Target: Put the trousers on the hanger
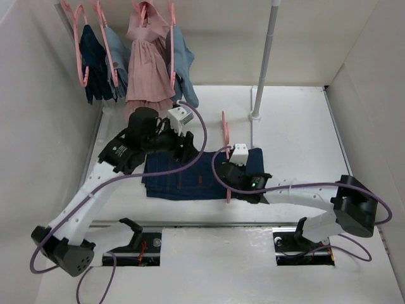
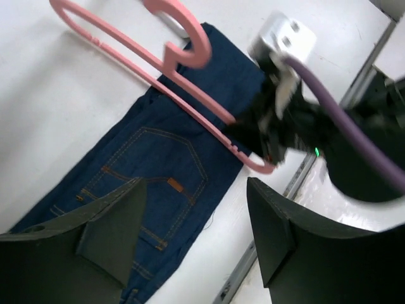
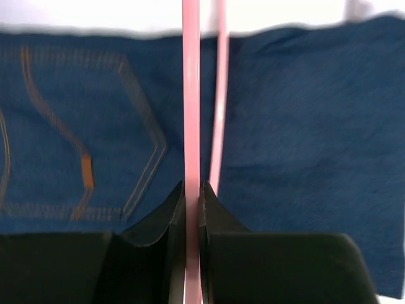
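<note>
Trousers (image 1: 183, 180) lie folded flat on the white table (image 1: 297, 126), beneath both tools. Nearest the bases, the right gripper (image 3: 192, 190) pinches the pink hanger (image 3: 191, 95) by one thin bar. Its wrist view shows the two black fingers closed tight on that bar, a second pink bar running just beside it, and denim filling the ground below. To the left of those fingers we see a back pocket (image 3: 82, 126) with orange stitching.

The top view adds what that wrist view cannot. The hanger stands on edge and runs away from the right gripper across the trousers, and its far end reaches past the far edge of the cloth.

A little farther out, the left gripper (image 2: 195, 183) hangs over the left part of the trousers, its jaws well apart and nothing between them. Its own camera shows denim and bare table in the gap. That camera also catches the right gripper from ahead, clamped at the hanger's lower corner, which we cannot see from the right wrist.

Only the top view shows the hung clothes (image 1: 147, 63) beyond the left gripper and the upright white pole (image 1: 269, 57) beyond the right one.
</note>
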